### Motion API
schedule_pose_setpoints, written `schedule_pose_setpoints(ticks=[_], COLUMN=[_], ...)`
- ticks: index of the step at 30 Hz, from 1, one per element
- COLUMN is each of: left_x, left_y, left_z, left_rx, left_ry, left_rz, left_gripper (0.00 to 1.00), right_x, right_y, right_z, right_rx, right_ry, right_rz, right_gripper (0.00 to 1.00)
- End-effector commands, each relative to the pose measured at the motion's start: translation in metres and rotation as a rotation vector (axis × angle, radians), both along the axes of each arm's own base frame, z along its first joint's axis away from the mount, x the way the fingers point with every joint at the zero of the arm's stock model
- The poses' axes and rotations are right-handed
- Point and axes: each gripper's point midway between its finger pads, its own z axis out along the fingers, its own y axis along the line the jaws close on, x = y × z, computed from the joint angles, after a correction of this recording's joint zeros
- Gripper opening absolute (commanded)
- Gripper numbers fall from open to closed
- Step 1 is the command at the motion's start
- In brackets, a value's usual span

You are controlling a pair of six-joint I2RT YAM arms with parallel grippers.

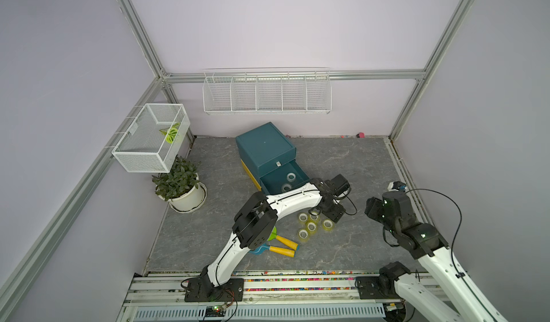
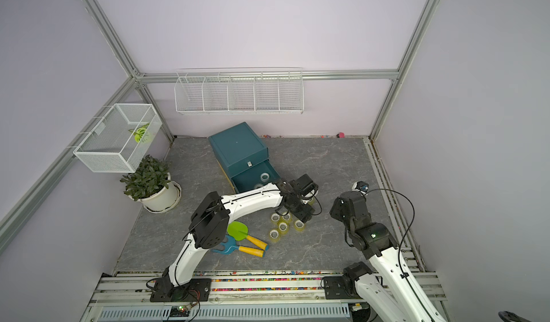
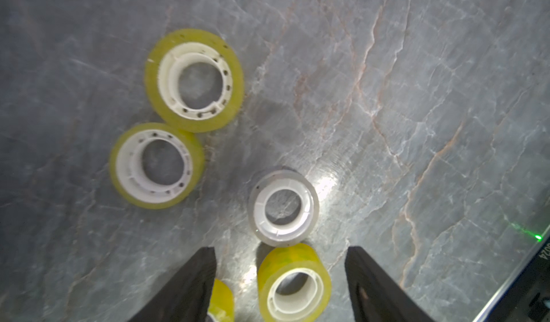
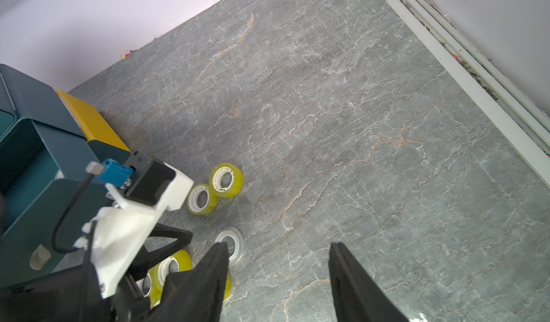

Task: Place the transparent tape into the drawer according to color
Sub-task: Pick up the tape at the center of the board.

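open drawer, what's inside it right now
Two clear-whitish tape rolls: one farther back, one nearer the front. The left arm covers the front of the drawer, so more could be hidden.

My two top views sit high above the near edge, side by side, tilted steeply down toward the far wall (image 1: 268, 38). Both take in the whole floor (image 1: 342, 163) and the drawer box (image 1: 262, 148). My left wrist camera hangs close over the floor, looking almost straight down past my left gripper (image 3: 281, 250) at the tape rolls (image 3: 195, 36). My right wrist camera rides higher (a wider look), aimed past my right gripper (image 4: 279, 246) toward the far right corner. It shares those rolls and the drawer box with the top views.
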Motion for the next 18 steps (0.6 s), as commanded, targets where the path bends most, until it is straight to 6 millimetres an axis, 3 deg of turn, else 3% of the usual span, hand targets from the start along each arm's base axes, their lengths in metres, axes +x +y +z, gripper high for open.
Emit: schedule_pose_setpoints(ticks=[1, 8, 18], left_x=[-0.005, 0.000, -0.005], left_y=[0.001, 0.007, 0.018], left_z=[-0.023, -0.049, -0.068], left_rx=[0.050, 0.144, 0.237], left_ry=[0.028, 0.001, -0.006], left_rz=[-0.026, -0.024, -0.053], left_gripper=[0.75, 0.75, 0.69], right_x=[-0.001, -0.003, -0.006], right_y=[-0.009, -0.010, -0.016], right_z=[0.011, 0.017, 0.021], right_rx=[-0.007, -0.003, -0.011], right_ry=[-0.026, -0.043, -0.057], right_rz=[-0.040, -0.048, -0.069], right_gripper=[0.59, 0.60, 0.59])
